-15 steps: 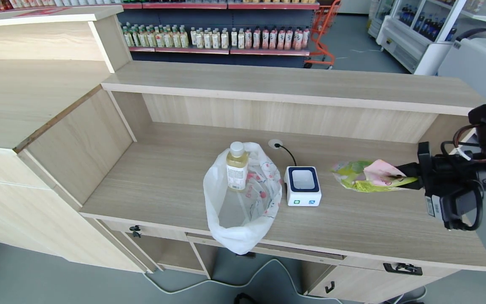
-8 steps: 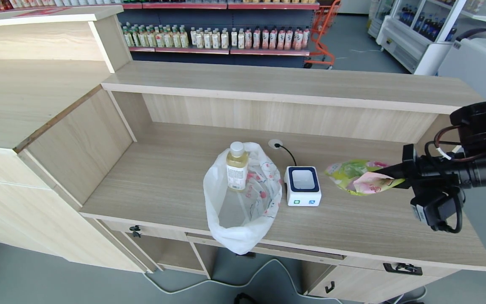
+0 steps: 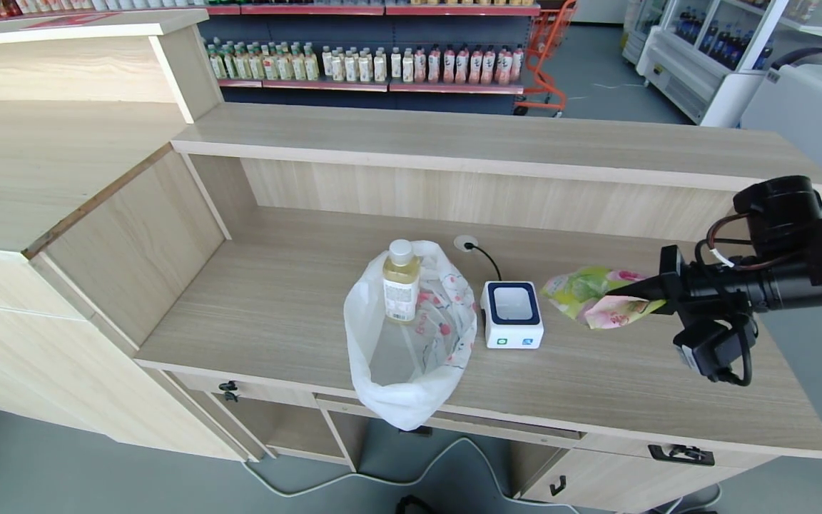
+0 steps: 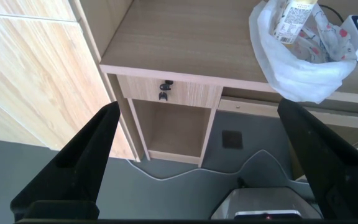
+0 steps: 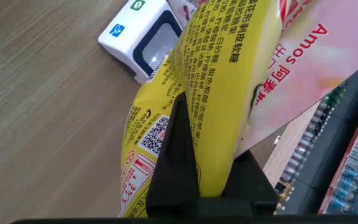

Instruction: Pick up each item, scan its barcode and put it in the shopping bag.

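L pincer point(image 4: 197, 106) hangs low off the front edge of the tabletop point(image 3: 275, 307), well to the bag side of the scanner point(image 3: 512, 314), fingers spread wide, nothing in them. Shopping bag point(image 3: 397, 400) stands just beside the scanner on robot's left, mouth open, w/ a bottle point(image 3: 402, 289) upright inside. R pincer point(image 3: 643, 289) is on the scanner's other side, clenched on a yellow-green snack packet point(image 3: 589, 298) held above the tabletop, near the scanner but not over its window. Step in hand, I'd say: scanning the packet. Next move calls for the code side facing down over the window; printed codes show on its yellow back in R wrist view. Behind the scanner, its cable point(image 3: 488, 260) runs to a hole.
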Tool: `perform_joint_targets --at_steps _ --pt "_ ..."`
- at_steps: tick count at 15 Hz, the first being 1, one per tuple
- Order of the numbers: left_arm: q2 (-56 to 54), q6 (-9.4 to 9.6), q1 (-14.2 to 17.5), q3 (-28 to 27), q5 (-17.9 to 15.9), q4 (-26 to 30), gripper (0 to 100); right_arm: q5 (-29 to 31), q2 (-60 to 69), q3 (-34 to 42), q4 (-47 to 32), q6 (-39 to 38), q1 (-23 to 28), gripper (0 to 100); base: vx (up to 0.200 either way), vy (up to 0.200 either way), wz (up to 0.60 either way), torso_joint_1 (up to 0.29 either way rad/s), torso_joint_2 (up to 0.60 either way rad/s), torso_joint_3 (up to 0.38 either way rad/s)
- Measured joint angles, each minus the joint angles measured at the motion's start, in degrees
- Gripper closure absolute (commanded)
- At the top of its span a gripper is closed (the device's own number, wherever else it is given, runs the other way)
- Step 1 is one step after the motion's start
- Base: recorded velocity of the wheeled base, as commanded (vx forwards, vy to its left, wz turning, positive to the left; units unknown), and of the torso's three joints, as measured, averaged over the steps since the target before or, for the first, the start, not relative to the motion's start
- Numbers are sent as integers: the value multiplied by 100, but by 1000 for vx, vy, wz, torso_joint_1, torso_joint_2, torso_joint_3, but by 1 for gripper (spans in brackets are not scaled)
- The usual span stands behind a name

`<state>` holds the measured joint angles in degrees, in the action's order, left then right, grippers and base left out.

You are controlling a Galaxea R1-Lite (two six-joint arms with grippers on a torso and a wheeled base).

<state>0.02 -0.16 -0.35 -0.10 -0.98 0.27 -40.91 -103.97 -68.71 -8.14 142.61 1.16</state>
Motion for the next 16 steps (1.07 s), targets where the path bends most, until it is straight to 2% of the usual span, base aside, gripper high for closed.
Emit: perform_joint_targets --at_steps 10,16 --pt "0 0 0 0 0 0 0 235 -639 -386 98 405 -350 100 0 0 0 0 0 0" --pt "0 -2 0 0 0 0 0 235 -892 -391 781 424 -455 100 0 0 0 0 0 0"
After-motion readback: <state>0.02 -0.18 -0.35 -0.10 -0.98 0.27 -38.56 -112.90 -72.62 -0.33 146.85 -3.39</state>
